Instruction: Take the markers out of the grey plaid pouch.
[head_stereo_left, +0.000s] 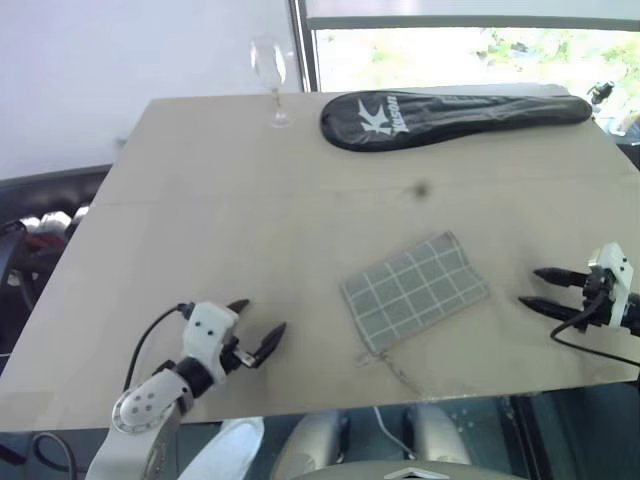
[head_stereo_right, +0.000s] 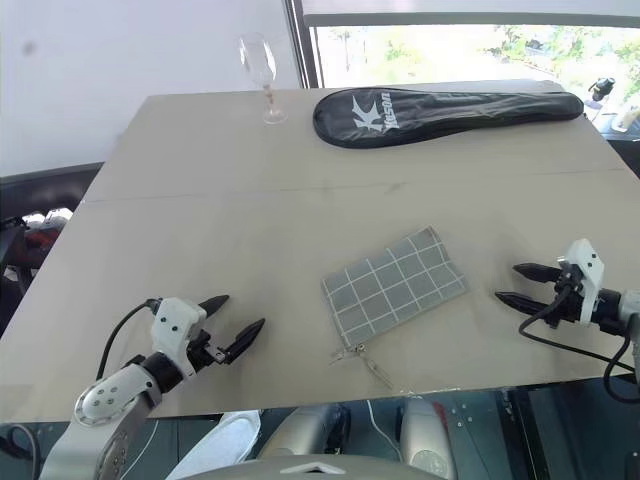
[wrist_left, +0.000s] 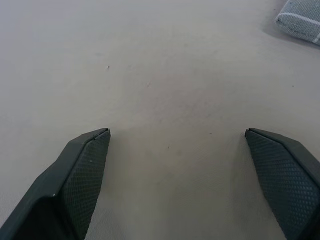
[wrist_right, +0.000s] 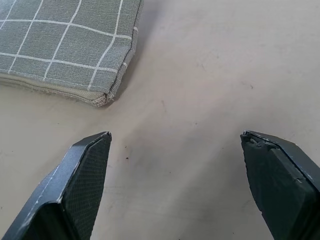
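Near table (head_stereo_right: 200, 215) centre: grey plaid pouch (head_stereo_right: 393, 283) flat, zipped, no markers out. Your left end effector (head_stereo_right: 232, 322) and right end effector (head_stereo_right: 513, 283) flank it, both spread, empty, staged to pin and unzip.

Pouch (head_stereo_left: 415, 291) mid-table (head_stereo_left: 200, 200), racket cover (head_stereo_left: 450, 115) and glass (head_stereo_left: 270, 75) behind.
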